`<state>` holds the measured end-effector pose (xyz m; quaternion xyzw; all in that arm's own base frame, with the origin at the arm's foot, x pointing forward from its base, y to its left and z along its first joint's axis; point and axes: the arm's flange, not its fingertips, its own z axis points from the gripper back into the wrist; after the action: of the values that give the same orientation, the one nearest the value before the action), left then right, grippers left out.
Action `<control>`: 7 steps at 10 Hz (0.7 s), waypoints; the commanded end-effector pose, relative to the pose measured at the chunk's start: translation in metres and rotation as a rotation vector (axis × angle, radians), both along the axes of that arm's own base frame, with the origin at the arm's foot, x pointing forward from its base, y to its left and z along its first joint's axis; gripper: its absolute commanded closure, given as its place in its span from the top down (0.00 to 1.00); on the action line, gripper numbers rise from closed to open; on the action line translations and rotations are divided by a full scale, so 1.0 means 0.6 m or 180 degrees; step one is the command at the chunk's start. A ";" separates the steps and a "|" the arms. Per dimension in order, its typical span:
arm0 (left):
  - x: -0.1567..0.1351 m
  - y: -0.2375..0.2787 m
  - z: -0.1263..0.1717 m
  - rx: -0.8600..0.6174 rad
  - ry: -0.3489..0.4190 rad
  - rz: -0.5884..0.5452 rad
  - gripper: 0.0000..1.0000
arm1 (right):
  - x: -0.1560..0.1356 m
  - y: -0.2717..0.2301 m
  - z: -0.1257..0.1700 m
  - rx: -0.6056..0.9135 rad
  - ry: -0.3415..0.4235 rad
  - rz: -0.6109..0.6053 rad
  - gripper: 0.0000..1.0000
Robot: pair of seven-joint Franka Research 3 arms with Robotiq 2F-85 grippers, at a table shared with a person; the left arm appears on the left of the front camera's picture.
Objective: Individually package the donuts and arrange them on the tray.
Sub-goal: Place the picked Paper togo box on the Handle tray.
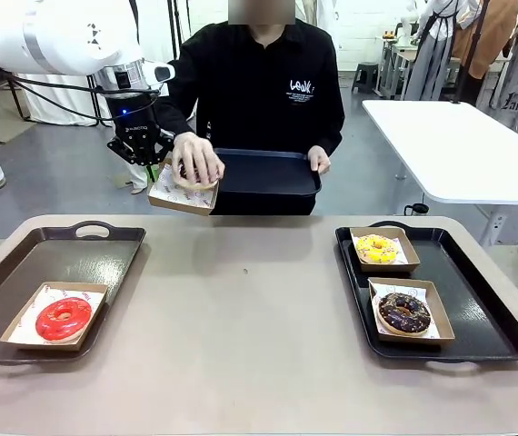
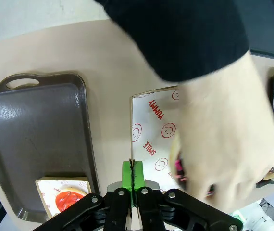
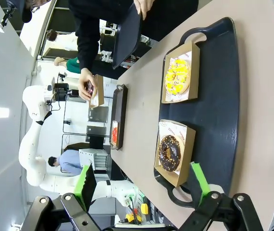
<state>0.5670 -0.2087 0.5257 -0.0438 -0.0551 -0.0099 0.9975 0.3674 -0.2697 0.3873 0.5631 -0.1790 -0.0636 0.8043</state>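
Here, nearest the robot, the red donut [image 1: 63, 318] sits boxed on the left tray [image 1: 23, 277]. On the right tray [image 1: 477, 309] the dark donut [image 1: 403, 312] lies in the near box and the yellow donut [image 1: 376, 248] in the box just behind it. The right gripper [image 3: 142, 185], seen in its wrist view, hovers off to the side of the right tray, fingers spread, holding nothing.

Above the table, to the right of the left tray, the left gripper [image 1: 140, 145] pinches one edge of a box [image 1: 183, 193], pads pressed together on the cardboard. The person's hand [image 1: 195, 159] presses a fourth donut into that box; the donut is mostly hidden under the fingers. Their other hand [image 1: 319, 161] holds a third, dark tray [image 1: 268, 173] just right of the box.

Risks, as I judge them:
- An edge pinch is thin; downward hand pressure could tilt or tear the box free.
- Moving the arm before the hand lifts could knock it or spill the donut.
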 end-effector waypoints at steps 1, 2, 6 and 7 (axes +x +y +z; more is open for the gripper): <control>-0.001 0.003 0.006 -0.0022 -0.0028 -0.0014 0.00 | 0.001 0.002 0.001 0.0015 0.0063 -0.0003 1.00; -0.001 0.003 0.006 -0.0022 -0.0028 -0.0014 0.00 | 0.001 0.002 0.001 0.0015 0.0063 -0.0003 1.00; -0.001 0.003 0.006 -0.0022 -0.0028 -0.0014 0.00 | 0.001 0.002 0.001 0.0015 0.0063 -0.0003 1.00; -0.001 0.003 0.006 -0.0022 -0.0028 -0.0014 0.00 | 0.001 0.002 0.001 0.0015 0.0063 -0.0003 1.00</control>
<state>0.5670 -0.2087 0.5257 -0.0438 -0.0550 -0.0099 0.9975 0.3674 -0.2697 0.3872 0.5631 -0.1788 -0.0637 0.8043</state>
